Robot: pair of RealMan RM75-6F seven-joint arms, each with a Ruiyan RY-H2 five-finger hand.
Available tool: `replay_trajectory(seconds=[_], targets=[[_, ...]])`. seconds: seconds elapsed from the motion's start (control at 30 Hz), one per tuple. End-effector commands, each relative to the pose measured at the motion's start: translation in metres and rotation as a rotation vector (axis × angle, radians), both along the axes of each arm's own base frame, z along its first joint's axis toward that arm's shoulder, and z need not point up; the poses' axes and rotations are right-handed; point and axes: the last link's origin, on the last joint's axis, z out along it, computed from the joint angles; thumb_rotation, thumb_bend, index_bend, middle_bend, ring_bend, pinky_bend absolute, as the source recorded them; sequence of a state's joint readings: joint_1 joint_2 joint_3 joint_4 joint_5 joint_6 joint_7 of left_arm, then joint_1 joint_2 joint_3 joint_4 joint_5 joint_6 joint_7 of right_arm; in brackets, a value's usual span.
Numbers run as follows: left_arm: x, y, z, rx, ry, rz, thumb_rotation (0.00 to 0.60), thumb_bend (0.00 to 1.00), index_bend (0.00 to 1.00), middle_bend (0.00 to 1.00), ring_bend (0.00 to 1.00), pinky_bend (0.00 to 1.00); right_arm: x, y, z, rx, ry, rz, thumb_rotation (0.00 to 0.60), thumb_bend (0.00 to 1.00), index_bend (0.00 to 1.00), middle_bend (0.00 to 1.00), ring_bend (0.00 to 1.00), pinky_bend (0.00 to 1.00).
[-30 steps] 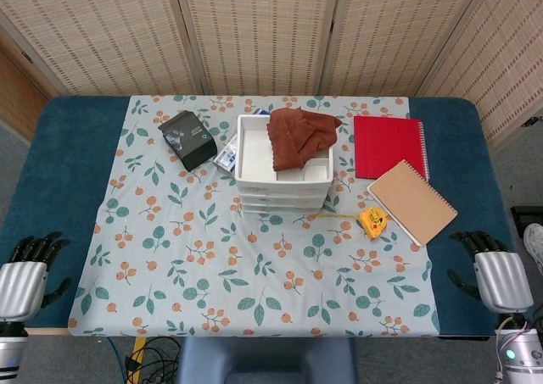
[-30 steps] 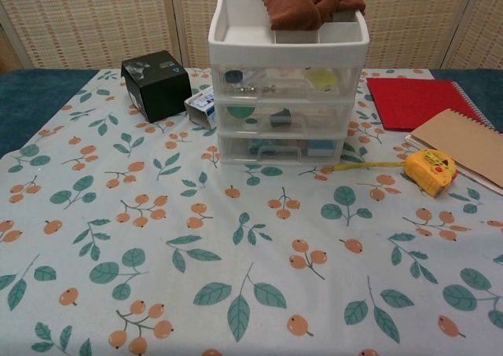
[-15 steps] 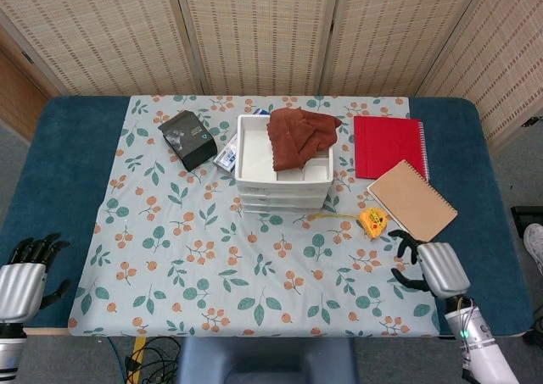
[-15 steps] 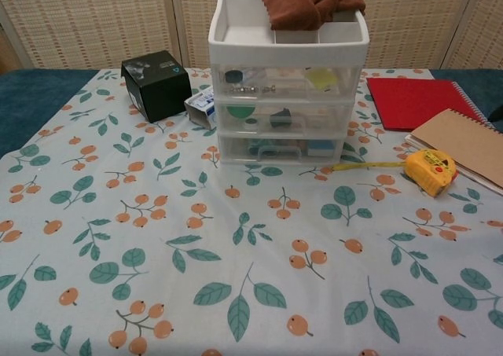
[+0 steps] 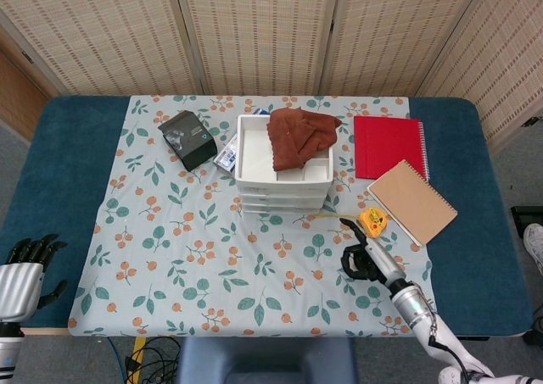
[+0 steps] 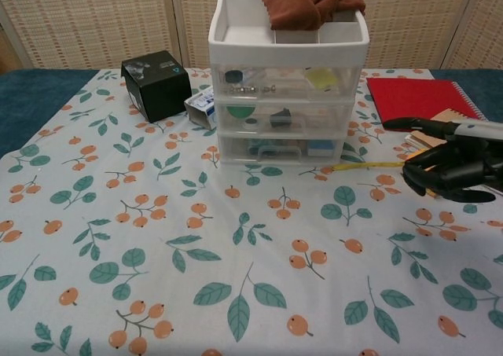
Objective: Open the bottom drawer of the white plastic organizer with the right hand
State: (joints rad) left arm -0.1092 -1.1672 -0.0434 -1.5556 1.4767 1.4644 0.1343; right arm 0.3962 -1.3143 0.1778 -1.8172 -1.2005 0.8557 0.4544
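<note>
Hovering above the floral cloth point(image 5: 212, 257), the right hand point(image 5: 366, 255) sits in front and to the right of the white plastic organizer point(image 5: 282, 174), apart from it. In the chest view the right hand point(image 6: 452, 163) holds nothing: 1 finger points straight out toward the organizer point(image 6: 288, 81) while the others curl inward. It hides most of the yellow tape measure point(image 5: 372, 221) in that view; the head view shows the tape measure just beyond the hand.

The organizer stands mid-counter with 3 clear drawers stacked under an open top tray. The bottom drawer point(image 6: 284, 148) is closed, flush with the 2 above it, small items showing through its front. A rust-brown cloth point(image 5: 299, 136) is heaped in the tray's right side.

Left hand point(image 5: 24, 274) rests at the near left edge of the blue counter point(image 5: 59, 172), off the cloth, fingers spread and empty.

A black box point(image 5: 188, 139) lies left of the organizer, with a small blue-and-white packet point(image 6: 201, 107) between them. A red notebook point(image 5: 389, 146) and a tan spiral notebook point(image 5: 411, 200) lie to the right.
</note>
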Motion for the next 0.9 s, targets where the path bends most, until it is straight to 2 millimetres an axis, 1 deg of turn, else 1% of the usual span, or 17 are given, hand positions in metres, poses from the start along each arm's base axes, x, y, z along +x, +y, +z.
replay_trajectory(seconds=[0.03, 0.13, 0.37, 0.63, 0.9], targets=[[0.000, 0.000, 0.000, -0.001, -0.002, -0.001, 0.600, 0.23, 0.25, 0.19, 0.21, 0.14, 0.025, -0.010, -0.020, 0.102, -0.159, -0.054, 0.600, 0.56, 0.00, 0.69, 0.84, 0.97], [-0.002, 0.000, -0.001, -0.004, -0.001, 0.002, 0.600, 0.23, 0.25, 0.19, 0.21, 0.14, 0.036, -0.014, -0.030, 0.167, -0.250, -0.107, 0.600, 0.56, 0.00, 0.69, 0.84, 0.97], [-0.006, 0.000, 0.001, 0.001, -0.001, 0.015, 0.600, 0.23, 0.25, 0.19, 0.21, 0.14, 0.051, -0.031, -0.049, 0.251, -0.366, -0.213, 0.600, 0.56, 0.00, 0.68, 0.84, 0.97], [-0.010, 0.000, 0.002, 0.001, -0.005, 0.025, 0.600, 0.23, 0.25, 0.19, 0.21, 0.14, 0.060, -0.052, -0.070, 0.333, -0.437, -0.341, 0.600, 0.57, 0.00, 0.67, 0.84, 0.97], [-0.009, 0.002, 0.003, -0.001, -0.003, 0.027, 0.600, 0.23, 0.25, 0.19, 0.21, 0.14, 0.068, -0.069, -0.084, 0.363, -0.440, -0.389, 0.600, 0.57, 0.00, 0.66, 0.84, 0.97]])
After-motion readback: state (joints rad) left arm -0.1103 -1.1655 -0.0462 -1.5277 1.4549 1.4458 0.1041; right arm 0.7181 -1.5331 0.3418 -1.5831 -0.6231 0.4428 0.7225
